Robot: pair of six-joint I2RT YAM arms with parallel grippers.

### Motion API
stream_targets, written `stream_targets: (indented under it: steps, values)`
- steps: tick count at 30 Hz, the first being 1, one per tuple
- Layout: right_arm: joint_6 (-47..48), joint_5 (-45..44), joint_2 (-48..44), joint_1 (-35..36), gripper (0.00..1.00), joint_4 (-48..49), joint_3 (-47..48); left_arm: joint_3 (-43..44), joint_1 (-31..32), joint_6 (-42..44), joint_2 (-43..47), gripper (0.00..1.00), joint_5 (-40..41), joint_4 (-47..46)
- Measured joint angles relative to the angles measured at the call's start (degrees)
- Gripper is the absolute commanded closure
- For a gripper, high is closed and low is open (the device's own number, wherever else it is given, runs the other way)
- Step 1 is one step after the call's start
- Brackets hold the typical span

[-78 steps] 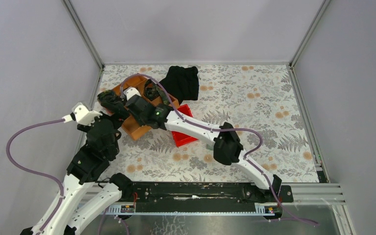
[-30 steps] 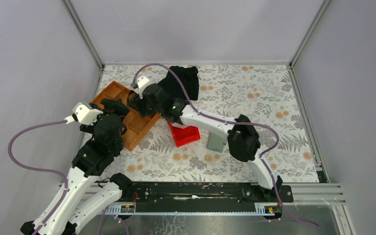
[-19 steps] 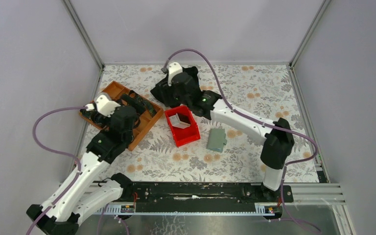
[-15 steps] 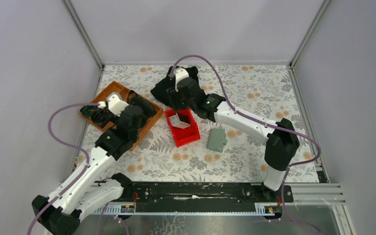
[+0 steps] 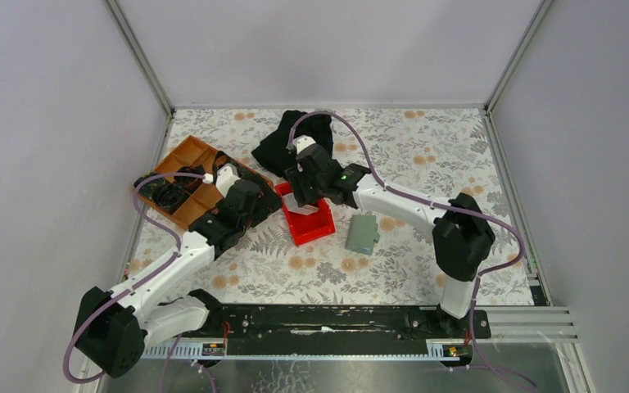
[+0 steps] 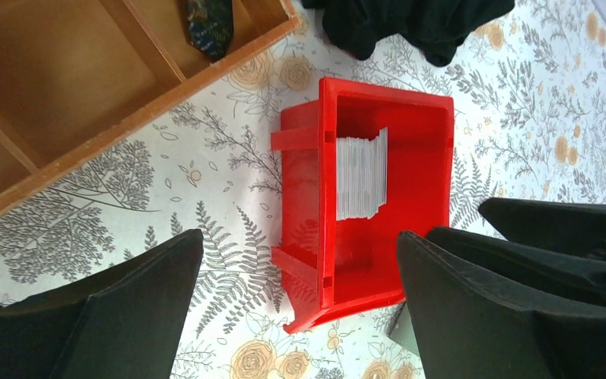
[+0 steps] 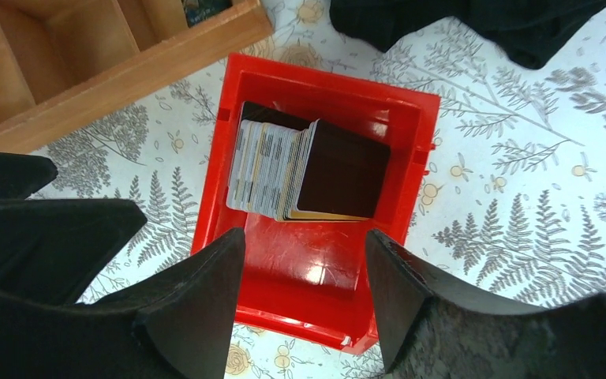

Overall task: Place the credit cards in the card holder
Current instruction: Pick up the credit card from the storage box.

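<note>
The credit cards (image 7: 284,170) stand as a leaning stack in a red bin (image 7: 300,288), with a dark-faced card (image 7: 351,167) on the right side. My right gripper (image 7: 304,237) hovers open over the bin (image 5: 318,228), nothing between its fingers. From the left, my left gripper (image 6: 300,245) is wide open and empty, level with the bin's near wall (image 6: 304,205), and sees the cards (image 6: 360,174) edge-on. The card holder (image 5: 363,234), grey-green and folded shut, lies flat on the table just right of the bin. In the top view both grippers (image 5: 301,195) (image 5: 269,205) crowd the bin.
An orange compartment tray (image 5: 182,160) holding dark items sits at the left. A black cloth (image 5: 295,135) lies behind the bin. Purple cables loop over both arms. The patterned table (image 5: 426,155) is walled by grey panels.
My left arm swung right from the orange tray to the bin's left side. My right gripper moved right from the orange tray to over the bin. The cards and card holder stayed put.
</note>
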State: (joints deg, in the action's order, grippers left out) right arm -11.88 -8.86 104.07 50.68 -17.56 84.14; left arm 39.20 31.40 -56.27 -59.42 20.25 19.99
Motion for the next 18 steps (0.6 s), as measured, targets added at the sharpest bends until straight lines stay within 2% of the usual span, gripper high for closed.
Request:
stream_targets:
  steps: [18]
  values:
    - [-3.7,10.8,8.5,-3.4,0.39,-0.1,1.7,-1.8,0.0,-2.1,-2.9,0.02,-3.5,-3.8]
